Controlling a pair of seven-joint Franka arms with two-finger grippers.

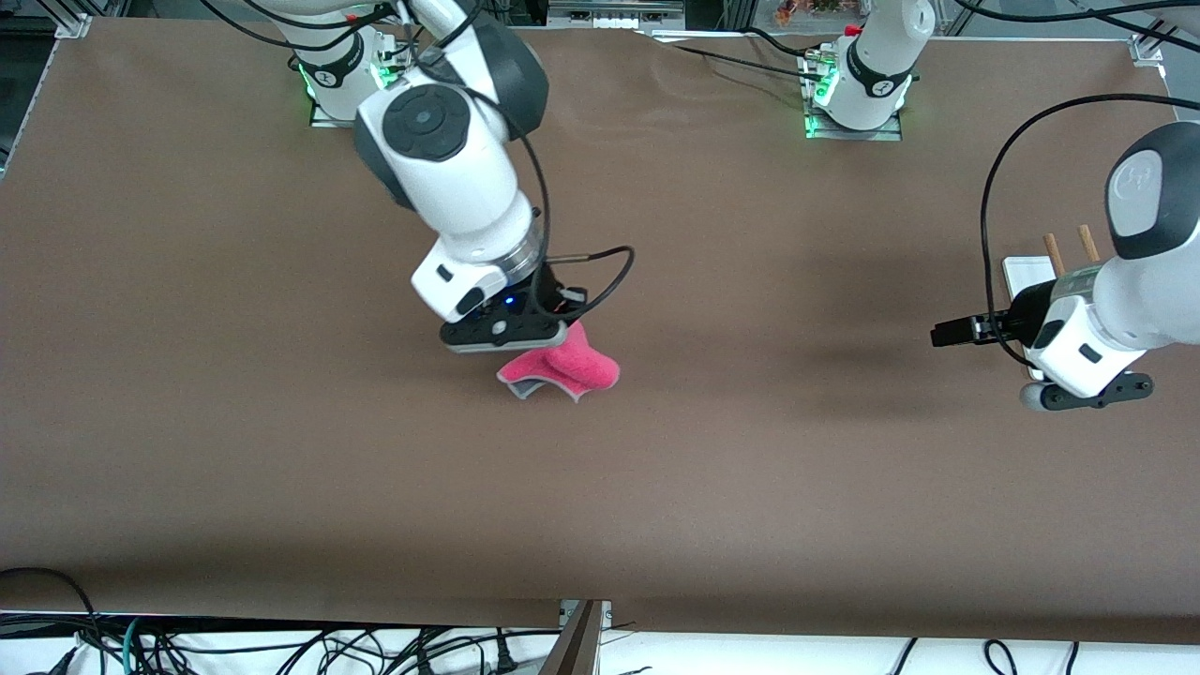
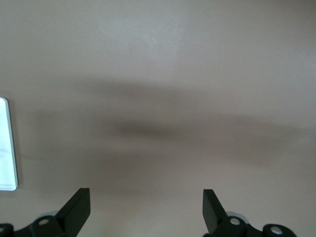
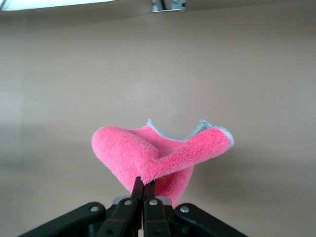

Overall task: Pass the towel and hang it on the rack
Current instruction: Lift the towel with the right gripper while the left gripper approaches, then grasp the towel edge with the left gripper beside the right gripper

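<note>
Nearest to the front camera we saw the towel (image 1: 561,368), pink and fuzzy, with a thin pale hem along its edges. It was folded and bunched up, and the right gripper (image 1: 539,339) held it up over the middle of the brown table (image 1: 281,450), a little toward the right arm's end. In the right wrist view we saw the two black fingers (image 3: 138,190) pressed tight together on a fold of the towel (image 3: 158,158), and the rest of the cloth stuck out in soft flaps with bare table under it.

We saw the left gripper (image 1: 956,332) up over the table at the left arm's end, just beside the rack (image 1: 1029,272). Its fingers (image 2: 79,207) stood wide apart in the left wrist view, with nothing between them. That arm was moving toward the towel.

We saw the rack on the table at the left arm's end, well apart from the towel. It had a flat white base and two thin wooden rods (image 1: 1055,253) standing side by side. The left arm hid part of it. In the left wrist view, a corner of the white base (image 2: 6,148) showed at the edge.
</note>
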